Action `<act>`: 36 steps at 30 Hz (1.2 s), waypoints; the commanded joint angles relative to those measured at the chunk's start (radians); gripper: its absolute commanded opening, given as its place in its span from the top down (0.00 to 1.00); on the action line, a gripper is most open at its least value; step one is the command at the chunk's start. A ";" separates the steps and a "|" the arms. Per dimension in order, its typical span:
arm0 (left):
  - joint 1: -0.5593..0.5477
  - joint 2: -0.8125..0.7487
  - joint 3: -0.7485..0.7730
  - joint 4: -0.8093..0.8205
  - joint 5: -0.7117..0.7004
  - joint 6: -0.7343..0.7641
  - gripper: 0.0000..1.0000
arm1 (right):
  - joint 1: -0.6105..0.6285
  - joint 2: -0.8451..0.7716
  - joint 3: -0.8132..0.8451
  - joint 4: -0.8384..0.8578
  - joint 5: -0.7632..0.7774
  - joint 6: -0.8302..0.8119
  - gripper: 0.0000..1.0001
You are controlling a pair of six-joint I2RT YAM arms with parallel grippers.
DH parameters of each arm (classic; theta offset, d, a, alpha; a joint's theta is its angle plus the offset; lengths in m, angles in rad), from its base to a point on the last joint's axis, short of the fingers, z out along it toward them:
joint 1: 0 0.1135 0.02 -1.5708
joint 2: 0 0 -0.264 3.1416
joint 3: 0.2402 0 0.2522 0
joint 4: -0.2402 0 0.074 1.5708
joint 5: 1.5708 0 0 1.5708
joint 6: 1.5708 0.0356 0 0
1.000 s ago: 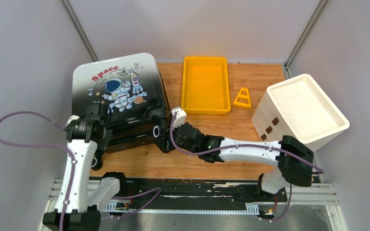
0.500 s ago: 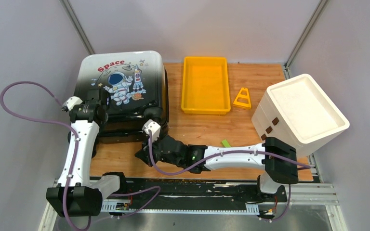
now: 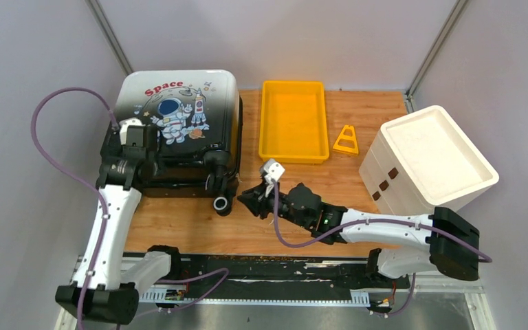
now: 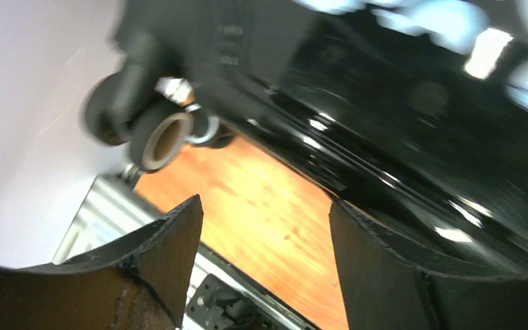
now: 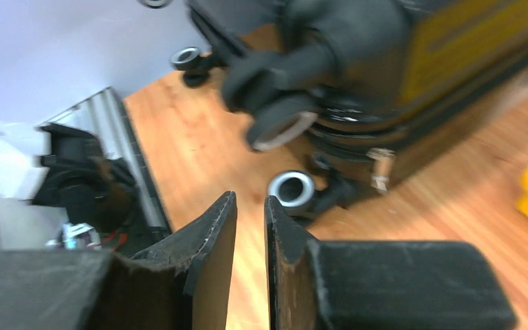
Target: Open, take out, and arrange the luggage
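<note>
Opening step: luggage [image 3: 179,113] lies flat and closed at far left. Left gripper [image 4: 265,213] gapes empty at its near edge; right gripper [image 5: 249,206] is barely parted, empty, beside the wheels [image 3: 221,203]. Next calls for prying the shell open.

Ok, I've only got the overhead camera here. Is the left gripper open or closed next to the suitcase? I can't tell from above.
Observer: Open. The left wrist view shows the left gripper with its fingers wide apart and the bare wood of the table and part of the metal track showing between them.
Operator: Is it touching the luggage?
Observer: The fingertips look clear of it. The glossy black shell of the luggage lies just beyond them, though that picture is blurred.
Operator: And the right gripper?
Observer: In the right wrist view the right gripper is only slightly open, with a thin gap and nothing in it. It is aimed toward a wheel of the luggage.
</note>
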 commanded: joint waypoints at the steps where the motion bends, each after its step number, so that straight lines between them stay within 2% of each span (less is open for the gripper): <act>1: -0.158 -0.116 0.000 0.239 0.204 0.206 0.20 | -0.092 -0.053 -0.116 0.158 -0.027 -0.050 0.77; 4: -0.237 -0.205 -0.030 0.237 0.317 0.231 0.17 | -0.145 -0.058 -0.164 0.185 -0.041 -0.058 0.77; 8: -0.263 -0.278 -0.039 0.232 0.524 0.226 0.13 | -0.194 -0.059 -0.205 0.224 -0.076 -0.062 0.75; 9: -0.270 -0.303 -0.042 0.238 0.572 0.218 0.09 | -0.206 -0.055 -0.217 0.249 -0.091 -0.069 0.74; 11: -0.293 -0.335 -0.062 0.273 0.636 0.199 0.01 | -0.223 -0.035 -0.240 0.318 -0.109 -0.088 0.74; 15: -0.354 -0.371 -0.131 0.362 0.654 0.145 0.00 | -0.247 0.016 -0.238 0.357 -0.128 -0.110 0.73; 23: -0.504 -0.323 -0.222 0.412 0.530 0.117 0.00 | -0.252 0.064 -0.228 0.368 -0.133 -0.089 0.73; 26: -0.586 -0.296 -0.244 0.441 0.388 0.101 0.00 | -0.252 0.085 -0.227 0.381 -0.136 -0.080 0.73; 31: -0.753 -0.218 -0.242 0.473 0.252 0.074 0.00 | -0.256 0.134 -0.233 0.408 -0.141 -0.076 0.74; 36: -0.811 -0.124 -0.222 0.434 0.132 0.035 0.01 | -0.258 0.148 -0.240 0.417 -0.140 -0.061 0.74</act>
